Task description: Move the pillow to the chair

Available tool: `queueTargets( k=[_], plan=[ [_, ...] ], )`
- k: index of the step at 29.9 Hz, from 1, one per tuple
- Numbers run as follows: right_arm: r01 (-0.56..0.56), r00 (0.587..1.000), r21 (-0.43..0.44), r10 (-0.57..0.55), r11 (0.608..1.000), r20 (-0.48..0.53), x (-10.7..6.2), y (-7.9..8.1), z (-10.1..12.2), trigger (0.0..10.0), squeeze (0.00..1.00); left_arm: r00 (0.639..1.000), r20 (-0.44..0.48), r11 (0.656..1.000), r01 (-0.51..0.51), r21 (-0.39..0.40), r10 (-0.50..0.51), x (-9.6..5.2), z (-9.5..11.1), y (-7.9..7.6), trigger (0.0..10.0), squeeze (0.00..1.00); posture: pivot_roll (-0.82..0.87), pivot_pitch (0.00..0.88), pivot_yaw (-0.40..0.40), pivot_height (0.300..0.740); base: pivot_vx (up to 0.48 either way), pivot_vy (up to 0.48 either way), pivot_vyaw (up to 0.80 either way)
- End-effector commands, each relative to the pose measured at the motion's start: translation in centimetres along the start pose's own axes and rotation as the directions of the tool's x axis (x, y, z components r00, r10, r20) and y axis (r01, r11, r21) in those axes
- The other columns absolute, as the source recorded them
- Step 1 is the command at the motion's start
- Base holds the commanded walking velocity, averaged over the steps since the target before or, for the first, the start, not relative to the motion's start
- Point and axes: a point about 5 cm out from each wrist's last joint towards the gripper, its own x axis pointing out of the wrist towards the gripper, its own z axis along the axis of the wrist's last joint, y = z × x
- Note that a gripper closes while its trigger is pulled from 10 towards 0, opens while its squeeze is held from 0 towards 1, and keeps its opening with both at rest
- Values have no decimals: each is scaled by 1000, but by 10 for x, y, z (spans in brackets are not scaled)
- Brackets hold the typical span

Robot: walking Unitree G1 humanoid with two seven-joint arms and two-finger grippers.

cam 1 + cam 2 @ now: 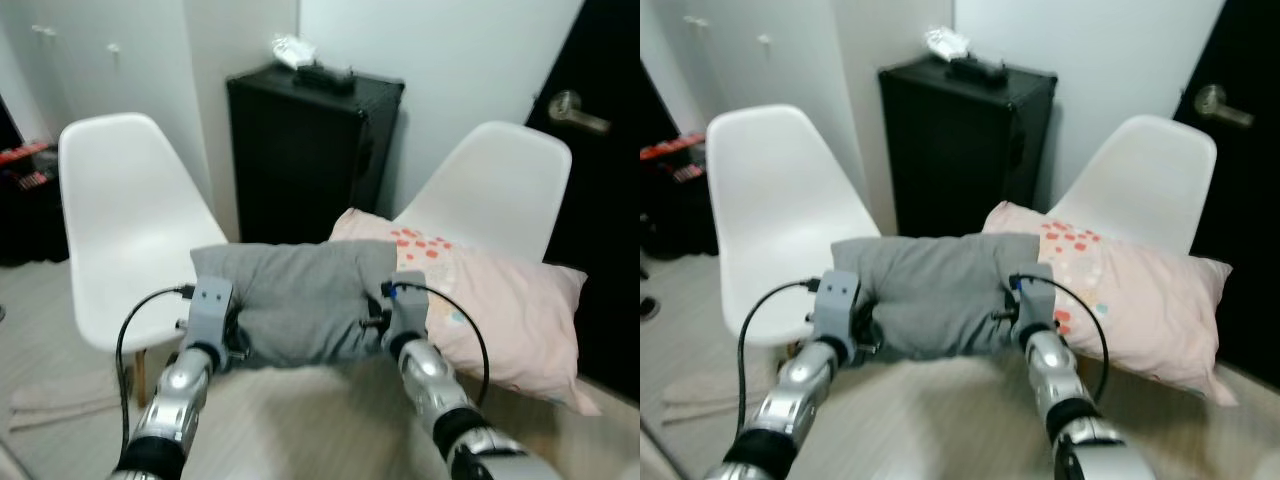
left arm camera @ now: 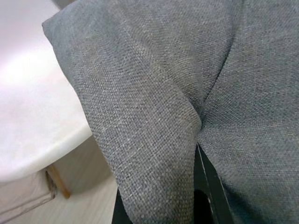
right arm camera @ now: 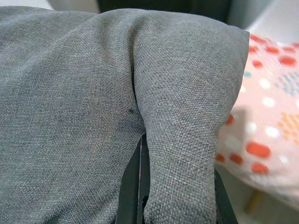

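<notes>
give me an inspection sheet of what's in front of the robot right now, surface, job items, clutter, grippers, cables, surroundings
Surface: pale wood-look floor.
Job's things: grey pillow held up between both grippers; left white chair has a bare seat; right white chair holds a pink patterned pillow.
Clutter: small items on top of the black cabinet.
Grippers: left gripper and right gripper each pinch a fold of the grey pillow.
Cables: black cable looping at the left wrist, another at the right.
Surroundings: white walls, dark door with a metal handle.

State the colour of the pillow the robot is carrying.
Plain grey woven fabric on the pillow; clearest in the right wrist view.
</notes>
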Motion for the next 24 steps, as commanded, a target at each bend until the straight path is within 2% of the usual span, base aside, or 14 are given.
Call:
queueTargets(
  k=[1, 24],
  plan=[
    [-16, 1000, -13, 17, 1000, 17, 3, 3, 6, 10000, 0, 998, 52, 1000, 25, 4, -25, 2, 10, -9, 10000, 0, 32, 0, -10, 740, 0, 0, -800],
    [37, 999, 2, -37, 999, 0, 1, -9, 5, 10000, 0, 1000, 18, 1000, -6, -20, 6, 4, 7, -10, 10000, 0, 27, 0, -21, 740, 0, 0, -800]
  ],
)
